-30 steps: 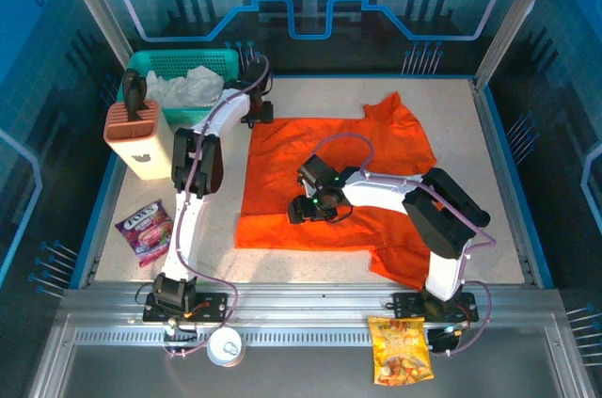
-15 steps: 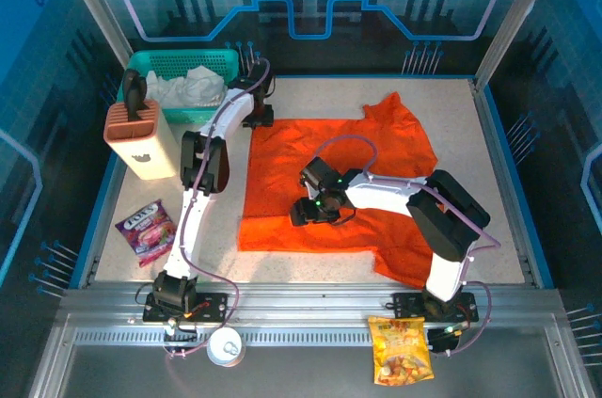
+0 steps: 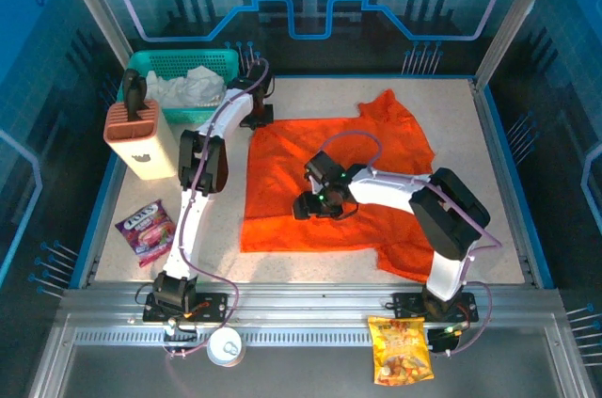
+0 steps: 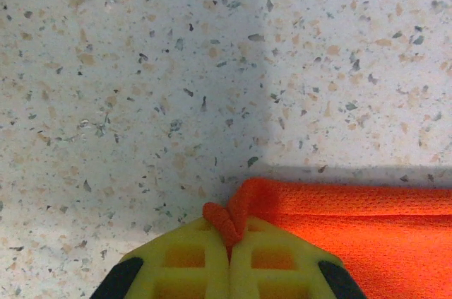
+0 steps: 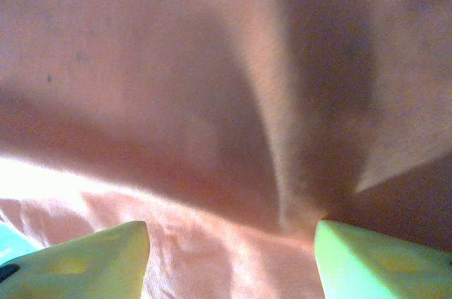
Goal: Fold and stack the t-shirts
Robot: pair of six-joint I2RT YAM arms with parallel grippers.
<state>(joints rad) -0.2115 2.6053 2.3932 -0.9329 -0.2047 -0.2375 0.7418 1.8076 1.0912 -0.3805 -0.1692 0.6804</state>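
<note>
Where the left gripper [image 4: 229, 239] meets the cloth: yellow fingers pressed together on a small fold at the t-shirt [image 4: 367, 221] corner.
Right gripper [image 5: 229, 246]: fingers apart, orange cloth between and ahead of them, down at the shirt's middle.
T-shirt: spread on the speckled table [image 3: 451, 97], far-left corner pinched, near-right sleeve rumpled.
Teal basket [image 3: 179, 64]: near the left gripper.

No legible text here.
Print on your purple snack bag [image 3: 144, 226] and orange-yellow snack bag [image 3: 400, 349] is too small to read.
</note>
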